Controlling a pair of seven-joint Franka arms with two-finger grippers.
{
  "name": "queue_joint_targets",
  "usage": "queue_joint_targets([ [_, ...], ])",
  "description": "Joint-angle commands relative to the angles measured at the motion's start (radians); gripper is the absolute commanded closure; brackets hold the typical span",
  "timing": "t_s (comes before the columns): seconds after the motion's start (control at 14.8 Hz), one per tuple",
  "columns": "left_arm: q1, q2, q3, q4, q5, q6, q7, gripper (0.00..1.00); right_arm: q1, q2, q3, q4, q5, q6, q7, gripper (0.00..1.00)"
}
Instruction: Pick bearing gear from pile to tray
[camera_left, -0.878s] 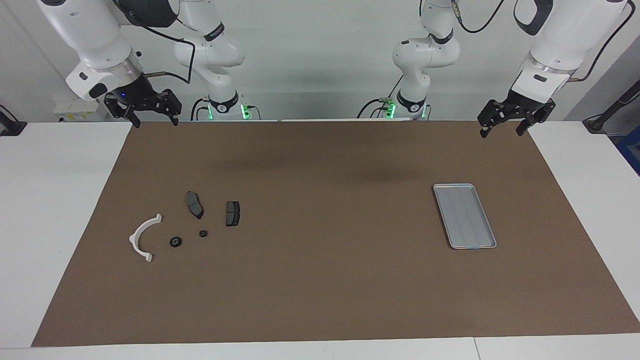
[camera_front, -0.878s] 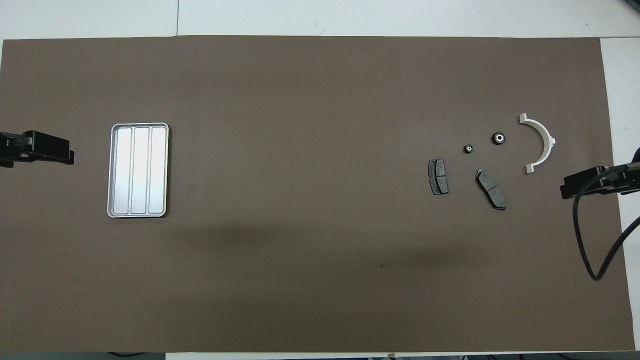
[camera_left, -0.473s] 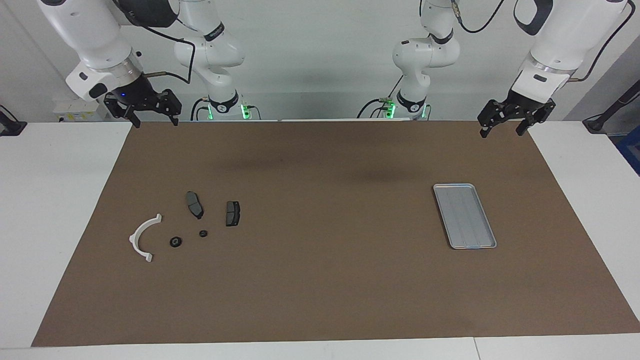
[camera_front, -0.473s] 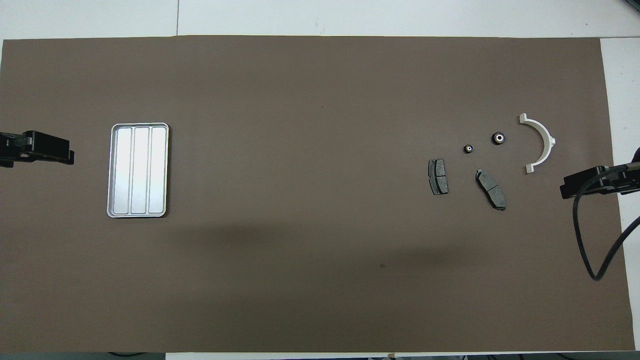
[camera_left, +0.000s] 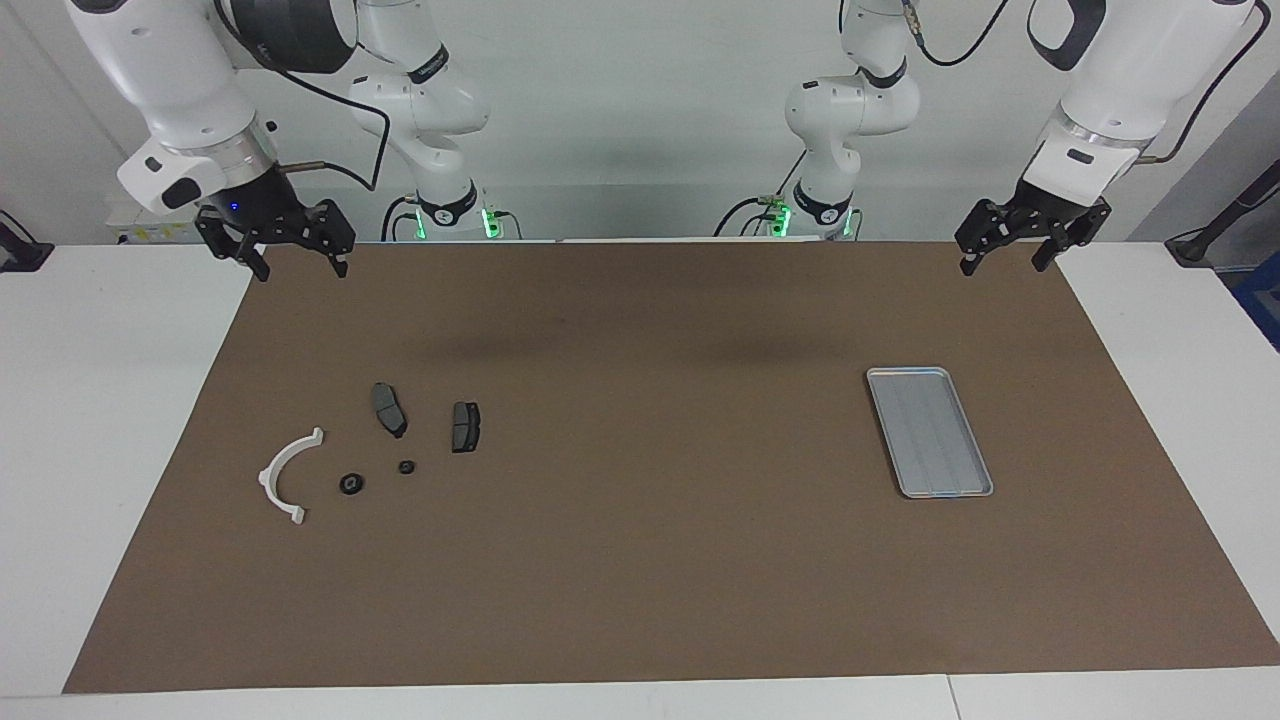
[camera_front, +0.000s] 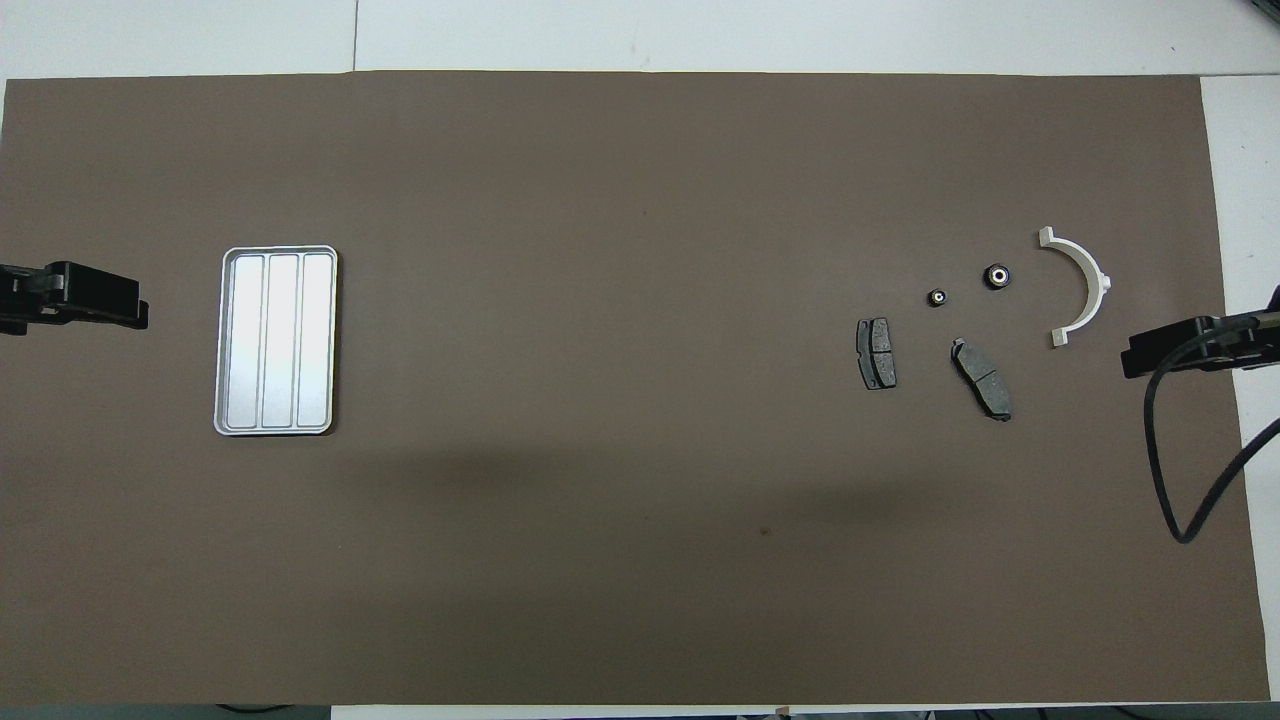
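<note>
The pile lies on the brown mat toward the right arm's end: a white arc bracket (camera_left: 280, 478) (camera_front: 1085, 285), two dark grey brake pads (camera_left: 389, 409) (camera_left: 465, 426) (camera_front: 981, 378) (camera_front: 876, 353), and two small black round pieces with pale centres (camera_left: 350, 485) (camera_left: 406, 467) (camera_front: 997, 276) (camera_front: 937, 297). The silver ribbed tray (camera_left: 929, 432) (camera_front: 277, 340) lies empty toward the left arm's end. My right gripper (camera_left: 300, 270) (camera_front: 1190, 348) hangs open and empty over the mat's edge, above and apart from the pile. My left gripper (camera_left: 1002, 266) (camera_front: 75, 308) waits open and empty over the mat's edge near the tray.
The brown mat (camera_left: 650, 560) covers most of the white table (camera_left: 100, 400). A black cable (camera_front: 1165, 470) loops down from the right arm over the mat's end. Both arm bases stand at the robots' edge of the table.
My right gripper has shifted a little along its end of the table. The left gripper, the pile and the tray have not moved.
</note>
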Motion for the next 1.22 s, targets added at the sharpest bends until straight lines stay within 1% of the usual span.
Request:
queue_joint_targets([
  [0.0, -0.003, -0.037, 0.002, -0.043, 0.013, 0.014, 0.002, 0.00, -0.041, 0.137, 0.007, 0.070, -0.003, 0.062, -0.060, 0.00],
  [0.2, -0.003, -0.037, 0.002, -0.043, 0.013, 0.014, 0.002, 0.00, -0.059, 0.310, 0.009, 0.189, -0.001, 0.084, -0.094, 0.00],
  [0.27, -0.003, -0.037, 0.002, -0.043, 0.013, 0.014, 0.002, 0.00, -0.059, 0.356, 0.009, 0.214, 0.002, 0.119, -0.103, 0.00],
  [0.34, -0.003, -0.037, 0.002, -0.043, 0.013, 0.013, 0.002, 0.00, -0.065, 0.382, 0.009, 0.214, 0.002, 0.168, -0.103, 0.00],
  [0.54, -0.004, -0.037, 0.002, -0.043, 0.013, 0.014, 0.002, 0.00, -0.067, 0.464, 0.010, 0.208, 0.010, 0.266, -0.105, 0.02],
  [0.68, -0.004, -0.037, 0.002, -0.043, 0.013, 0.014, 0.002, 0.00, -0.056, 0.495, 0.012, 0.178, 0.010, 0.332, -0.103, 0.05],
  [0.74, -0.003, -0.037, 0.002, -0.043, 0.013, 0.014, 0.002, 0.00, -0.056, 0.498, 0.010, 0.146, 0.008, 0.363, -0.105, 0.05],
  [0.95, -0.003, -0.037, 0.002, -0.043, 0.013, 0.014, 0.002, 0.00, -0.051, 0.489, 0.010, 0.043, 0.008, 0.430, -0.116, 0.05],
  [1.15, -0.004, -0.037, 0.002, -0.043, 0.013, 0.014, 0.002, 0.00, -0.061, 0.492, 0.010, -0.003, 0.010, 0.483, -0.146, 0.06],
])
